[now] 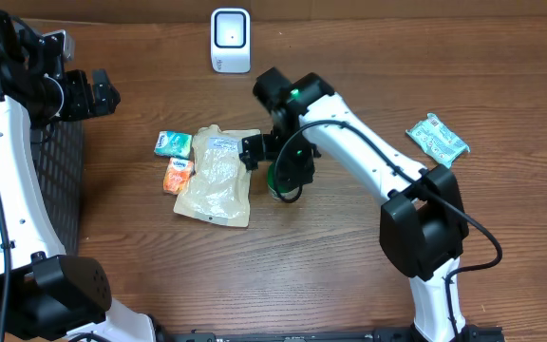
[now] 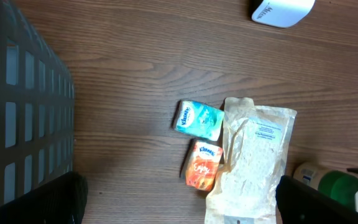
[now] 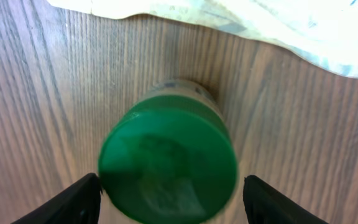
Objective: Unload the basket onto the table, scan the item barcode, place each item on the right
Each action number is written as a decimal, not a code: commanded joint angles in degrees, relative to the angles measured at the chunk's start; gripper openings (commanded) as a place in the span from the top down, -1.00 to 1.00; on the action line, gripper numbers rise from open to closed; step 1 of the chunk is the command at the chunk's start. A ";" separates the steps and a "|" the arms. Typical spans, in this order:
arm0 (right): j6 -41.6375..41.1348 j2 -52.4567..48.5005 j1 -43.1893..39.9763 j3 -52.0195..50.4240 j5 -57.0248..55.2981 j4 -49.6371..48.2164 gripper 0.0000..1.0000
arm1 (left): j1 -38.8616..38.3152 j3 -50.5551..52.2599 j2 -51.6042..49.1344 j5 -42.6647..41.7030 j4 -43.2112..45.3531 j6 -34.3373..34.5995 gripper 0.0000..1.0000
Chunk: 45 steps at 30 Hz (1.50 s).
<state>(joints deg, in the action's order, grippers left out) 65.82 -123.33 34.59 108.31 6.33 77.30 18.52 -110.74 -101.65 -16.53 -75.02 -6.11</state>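
A bottle with a green cap (image 1: 281, 180) stands upright on the wooden table, just right of a clear pouch (image 1: 218, 176). My right gripper (image 1: 288, 173) hangs straight over it. In the right wrist view the green cap (image 3: 168, 165) fills the space between the jaws: the left finger (image 3: 79, 199) touches the cap and the right finger (image 3: 272, 199) stands apart from it, so the right gripper (image 3: 171, 202) is open. The white scanner (image 1: 230, 40) stands at the table's far edge. My left gripper (image 1: 88, 95) is open and empty at the far left, above bare table (image 2: 182, 202).
A teal tissue pack (image 1: 173, 143) and an orange pack (image 1: 178, 175) lie left of the pouch. A green patterned packet (image 1: 437, 139) lies at the right. A black mesh basket (image 1: 60, 190) stands along the left edge, under my left arm.
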 commanded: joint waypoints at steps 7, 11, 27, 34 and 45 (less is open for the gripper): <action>3.41 0.87 -4.28 -0.04 2.73 -1.73 -0.99 | 0.15 -0.96 1.68 -0.46 0.11 0.46 -0.99; -7.65 1.07 -4.46 4.35 2.80 0.04 -1.00 | 0.15 -0.96 1.68 -0.46 0.11 0.46 -0.99; -70.16 0.90 -4.68 11.98 2.95 3.72 -1.00 | 0.15 -0.96 1.68 -0.46 0.11 0.46 -0.99; -81.44 0.83 -4.68 5.95 1.25 -3.21 -0.94 | 0.15 -0.96 1.68 -0.46 0.11 0.46 -0.99; -84.08 0.83 -3.08 3.26 1.03 -4.37 -0.87 | 0.15 -0.96 1.68 -0.46 0.11 0.46 -0.99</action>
<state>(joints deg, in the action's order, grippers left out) -16.91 -123.17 30.41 111.85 8.05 73.08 18.52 -110.74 -101.65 -16.53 -75.02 -6.13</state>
